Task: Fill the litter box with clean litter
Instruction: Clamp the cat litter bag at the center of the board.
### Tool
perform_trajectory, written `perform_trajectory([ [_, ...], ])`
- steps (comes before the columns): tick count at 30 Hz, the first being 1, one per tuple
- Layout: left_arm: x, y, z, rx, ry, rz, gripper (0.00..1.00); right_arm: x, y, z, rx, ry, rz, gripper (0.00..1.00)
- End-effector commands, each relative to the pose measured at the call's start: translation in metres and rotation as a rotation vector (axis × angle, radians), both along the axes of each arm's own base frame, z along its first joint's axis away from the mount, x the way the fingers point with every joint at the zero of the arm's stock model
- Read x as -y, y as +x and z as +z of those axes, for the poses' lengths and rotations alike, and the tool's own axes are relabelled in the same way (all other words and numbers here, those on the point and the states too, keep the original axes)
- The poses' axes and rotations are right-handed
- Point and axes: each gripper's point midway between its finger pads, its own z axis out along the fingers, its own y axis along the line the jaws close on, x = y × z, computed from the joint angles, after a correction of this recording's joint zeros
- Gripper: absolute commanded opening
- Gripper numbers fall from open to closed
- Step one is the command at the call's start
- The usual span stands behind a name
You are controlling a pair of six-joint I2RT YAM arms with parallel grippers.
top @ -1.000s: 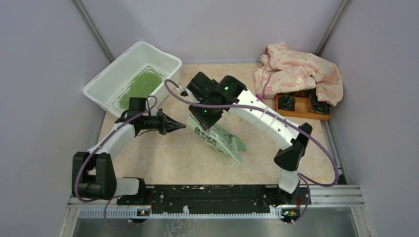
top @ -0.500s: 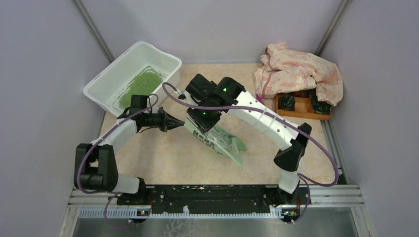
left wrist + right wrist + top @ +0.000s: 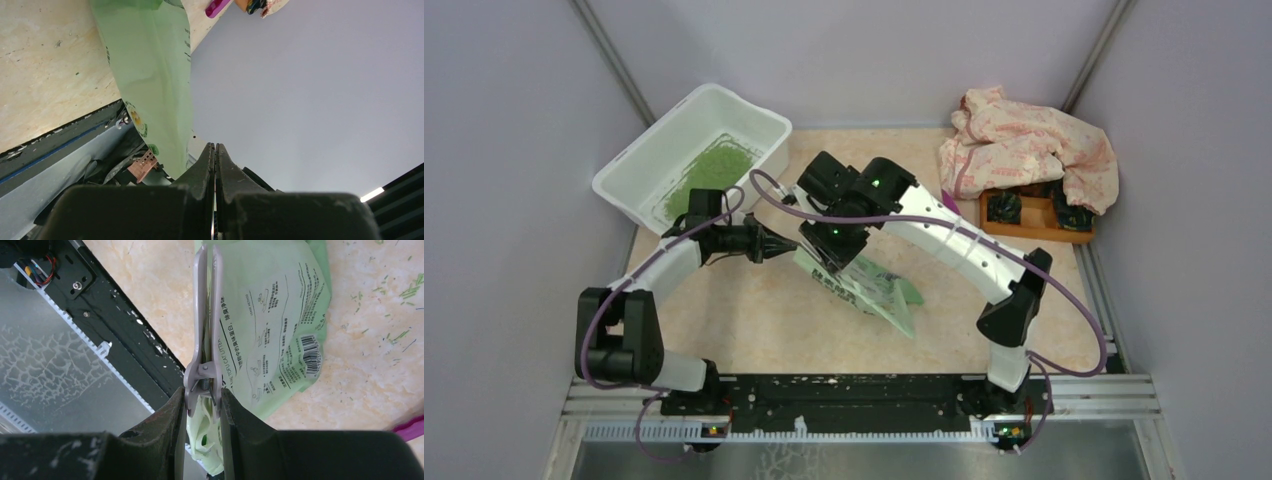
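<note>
Green granules, the clean litter point(image 3: 709, 175), cover much of the floor of the white litter box point(image 3: 679, 140) at the far left corner of the counter point(image 3: 754, 310). The work in hand appears to be unsealing the light green litter bag point(image 3: 869, 290), which lies slanted mid-counter with its upper end raised.

The right end effector point(image 3: 202, 400) is clenched on a long grey clip point(image 3: 205, 340), one finger on each side of its spring hinge. The clip's arms run close together along the bag's printed face; whether they pinch the bag's mouth cannot be told from the wrist view. The left end effector point(image 3: 215, 150) is empty, its fingers pressed flat together, with its tips just beside the bag's near edge. Contact cannot be made out.

The likely next move calls for the left fingers to part and take hold of the bag, so that the right arm can squeeze the clip and draw it clear without dragging the bag along.

The litter box sits just beyond the left end effector, and farther off to the left of the right one, with the bag between the two arms. Stray green slivers point(image 3: 395, 335) dot the counter beside the bag.
</note>
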Motion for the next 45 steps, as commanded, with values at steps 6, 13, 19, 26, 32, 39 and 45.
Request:
perform_trajectory([
  [6,0.002,0.004,0.002,0.02,-0.01,-0.013,0.0,-0.002,-0.015,-0.006,-0.006,-0.022,0.062,0.19],
  [13,0.002,0.005,0.002,0.019,-0.011,-0.013,0.0,-0.003,-0.013,-0.005,0.012,-0.022,0.061,0.4],
  [19,0.002,0.006,0.0,0.018,-0.009,-0.011,0.0,-0.004,-0.012,0.001,0.035,-0.01,0.063,0.47],
  [26,0.002,0.008,0.0,0.017,-0.01,-0.009,0.0,-0.001,-0.031,-0.004,0.099,-0.049,0.143,0.54],
  [32,0.001,0.011,-0.001,0.015,-0.004,-0.003,0.0,0.019,-0.036,-0.018,0.254,-0.108,0.154,0.56],
  [39,0.0,0.014,0.0,0.01,0.009,0.012,0.0,0.06,-0.033,-0.034,0.35,-0.114,0.054,0.57],
  [45,-0.001,0.017,0.004,0.017,0.026,0.02,0.0,0.077,-0.024,-0.038,0.345,-0.053,-0.038,0.14],
])
